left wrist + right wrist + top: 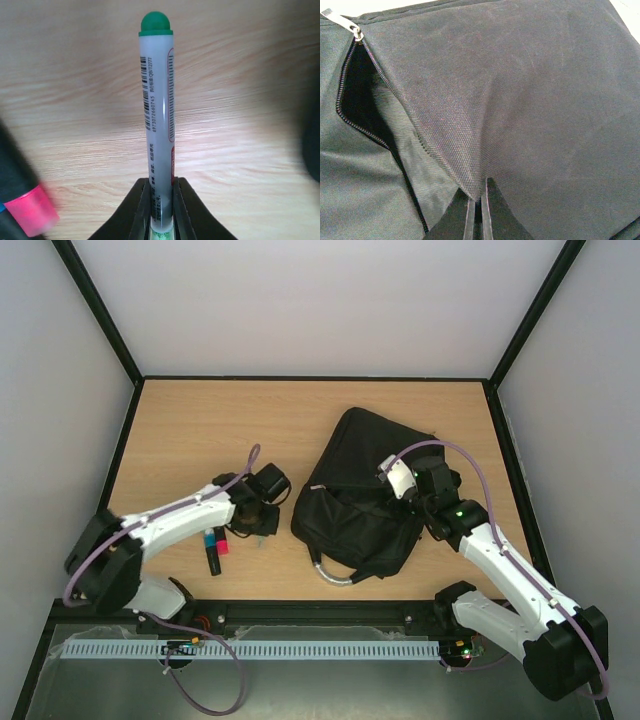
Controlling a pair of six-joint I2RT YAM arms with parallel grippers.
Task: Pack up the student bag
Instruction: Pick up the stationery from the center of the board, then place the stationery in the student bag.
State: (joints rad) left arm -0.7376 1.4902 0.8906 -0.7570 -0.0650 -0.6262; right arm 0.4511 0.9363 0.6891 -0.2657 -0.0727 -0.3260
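Top external view showed the left gripper (255, 518) low over the wooden table (190, 430) at the left, with two highlighters (215, 545), one pink-capped and one blue-capped, lying just beside it on the near side. From the left wrist camera, its jaws were clamped on the lower end of a white marker (159, 125) with a green cap (155, 24). The marker pointed away from the fingers above the wood grain, and the pink cap (31, 210) sat at the lower left edge. The student bag (355, 500) lay flat on the table to the right of that gripper, apart from it, right of centre, its grey looped handle (335, 575) at the near edge. The right gripper (479, 189) was on the bag's right part. From the right wrist camera its jaws were closed, pinching a raised fold of the black fabric. To the left of that fold the zip opening (357, 95) gaped dark, with the metal zip pull (342, 22) at its far end.
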